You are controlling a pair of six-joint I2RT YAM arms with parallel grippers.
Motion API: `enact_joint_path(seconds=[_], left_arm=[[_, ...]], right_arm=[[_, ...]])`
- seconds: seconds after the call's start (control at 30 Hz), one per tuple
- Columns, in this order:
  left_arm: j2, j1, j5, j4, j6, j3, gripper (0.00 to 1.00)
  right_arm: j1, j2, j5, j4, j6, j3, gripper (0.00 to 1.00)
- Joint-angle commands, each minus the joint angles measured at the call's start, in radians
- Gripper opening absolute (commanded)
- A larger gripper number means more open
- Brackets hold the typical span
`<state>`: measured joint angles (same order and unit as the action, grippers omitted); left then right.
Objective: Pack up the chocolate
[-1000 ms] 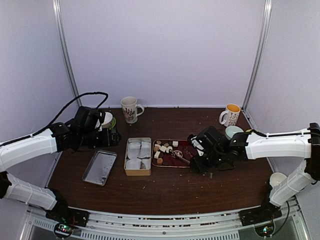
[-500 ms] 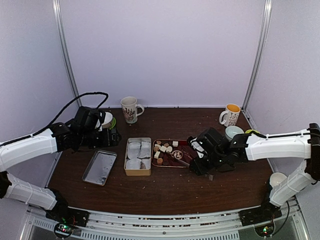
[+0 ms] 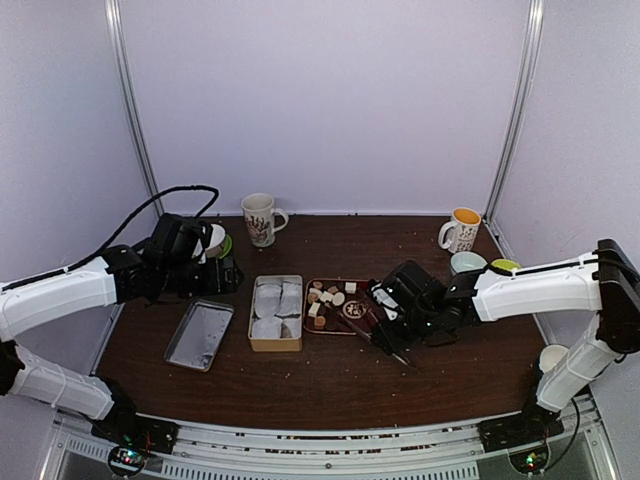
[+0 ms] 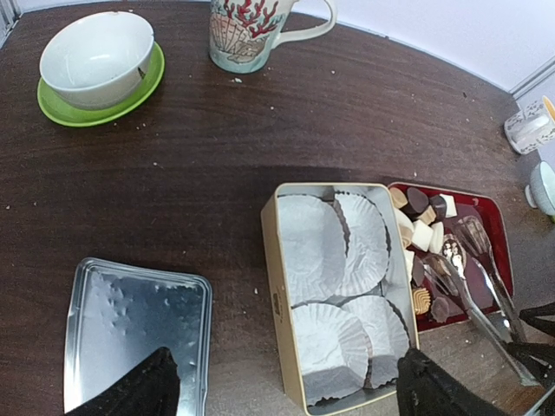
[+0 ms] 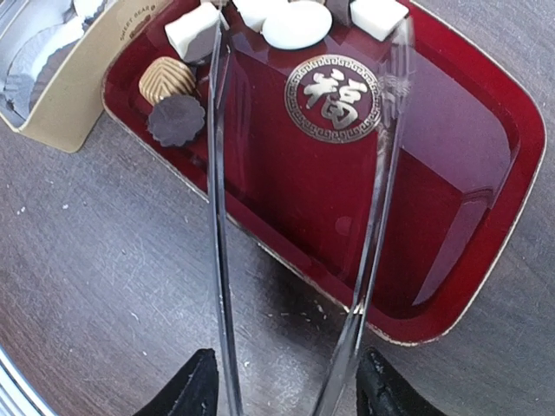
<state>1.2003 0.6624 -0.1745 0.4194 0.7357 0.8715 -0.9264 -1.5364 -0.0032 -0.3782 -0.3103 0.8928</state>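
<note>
The chocolate (image 3: 325, 297) is several white, tan and dark pieces at the left end of a red tray (image 3: 352, 292); it also shows in the left wrist view (image 4: 422, 234) and the right wrist view (image 5: 295, 23). My right gripper (image 3: 388, 322) (image 5: 286, 386) is shut on the metal tongs (image 5: 217, 217). The tongs' arms are spread, with their tips over the pieces. A gold tin (image 4: 276, 295) left of the tray holds only white paper cups (image 4: 312, 251). My left gripper (image 3: 225, 272) (image 4: 282, 394) is open and empty, high above the tin's left side.
The tin's silver lid (image 3: 200, 335) lies left of the tin. A white bowl on a green saucer (image 4: 95, 65) and a patterned mug (image 3: 260, 218) stand at the back left. A yellow-lined mug (image 3: 461, 230) and small bowls (image 3: 466, 262) stand at the back right.
My right gripper has moved left and nearer with the tongs. The tongs now reach across the red tray to the chocolate. The left arm has not moved.
</note>
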Motion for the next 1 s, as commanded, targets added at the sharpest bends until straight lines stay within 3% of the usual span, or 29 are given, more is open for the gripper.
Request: enact_joint_path(seconds=[0.0,0.27,0.5,0.67,0.97], left_arm=[[0.01,-0.006,0.01,-0.027,-0.02,0.027,0.89],[0.018,-0.005,0.006,-0.023,-0.025,0.033,0.89],[0.014,-0.005,0.011,-0.025,-0.026,0.025,0.89],[0.015,-0.005,0.02,-0.037,-0.026,0.021,0.9],[0.005,-0.005,0.026,-0.044,-0.025,0.006,0.89]], right_arm=[[0.013,-0.018,-0.004,0.03,0.007,0.044,0.55],[0.02,-0.05,-0.006,0.009,0.027,0.082,0.55],[0.016,0.017,-0.002,0.039,-0.014,-0.01,0.76],[-0.037,0.053,0.072,0.079,-0.092,-0.069,0.85],[-0.112,-0.01,0.181,0.152,-0.181,-0.098,0.8]])
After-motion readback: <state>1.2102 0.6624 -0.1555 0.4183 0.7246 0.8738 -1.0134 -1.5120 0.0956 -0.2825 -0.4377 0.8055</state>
